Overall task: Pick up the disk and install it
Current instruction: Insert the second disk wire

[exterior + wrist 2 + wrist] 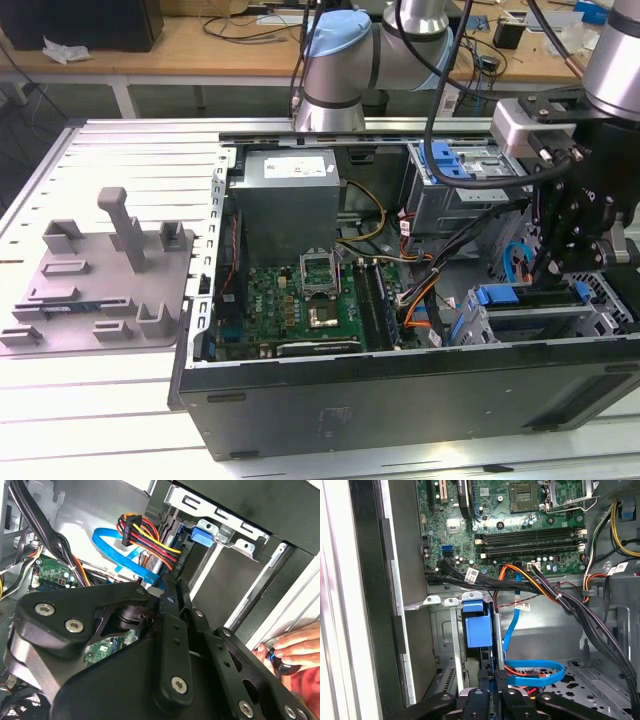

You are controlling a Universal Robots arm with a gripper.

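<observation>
Here, in the exterior view, the gripper (560, 262) hangs low inside the open computer case (400, 395), at the exterior view's right, just above the drive bay. Directly below it sits a bright blue carrier edge, which I take to be the disk (520, 297), already standing in its slot. The grey power-supply box (290, 200) lies well away from the gripper, across the motherboard (300, 305).

In the second wrist view, the gripper's black linkage (165, 645) runs forward to a thin dark edge; the fingers look drawn close together on it, so I judge the gripper to be clamped on the disk. A bundle of coloured wires (145, 535) and a blue ribbon cable (112, 547) hang just ahead of the gripper. A person's hand (295, 647) rests near the case edge, off to one side.

In the first wrist view, the disk (480, 630) stands on edge just ahead of the gripper (492, 692), its blue tab between the metal bay rails (442, 602). The blue cable (540, 672) loops just beside the gripper.

Risks, as I judge them: a slightly tilted carrier could jam against the rails; the looped cable could be pinched under the drive; the nearby hand could be struck.
</observation>
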